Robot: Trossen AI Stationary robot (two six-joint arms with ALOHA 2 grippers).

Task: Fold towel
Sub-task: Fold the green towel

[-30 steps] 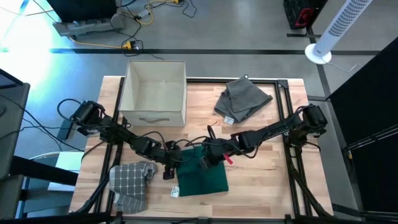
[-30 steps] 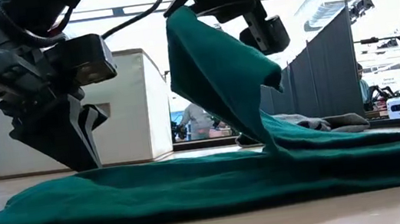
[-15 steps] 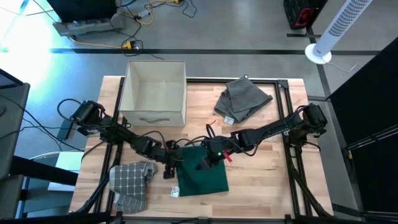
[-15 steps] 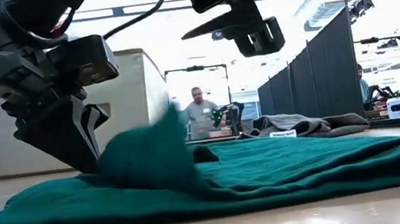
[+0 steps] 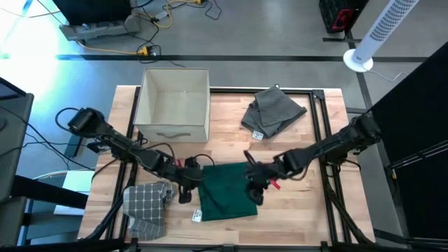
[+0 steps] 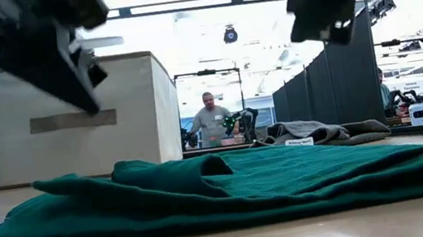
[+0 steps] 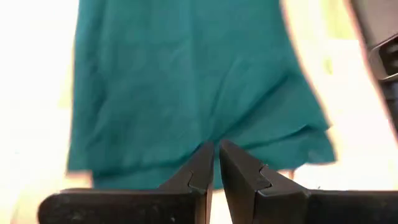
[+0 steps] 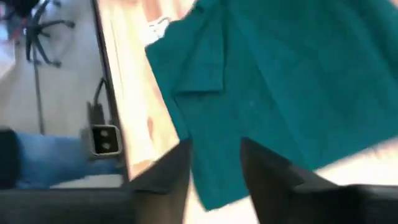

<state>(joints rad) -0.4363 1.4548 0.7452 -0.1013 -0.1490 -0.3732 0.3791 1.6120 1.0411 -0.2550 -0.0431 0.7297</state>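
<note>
Green towel (image 5: 225, 194): the corner I had raised high a second ago is down now, lying as a low folded flap on top of the rest of the cloth on the table (image 5: 301, 203). My right pincer (image 5: 255, 190) let go of it and has pulled out to the towel's right edge, fingers parted with nothing between them. My left pincer (image 5: 185, 190) has backed off the towel's left edge, fingers nearly closed and empty. In the low view both have risen well above the towel.
</note>
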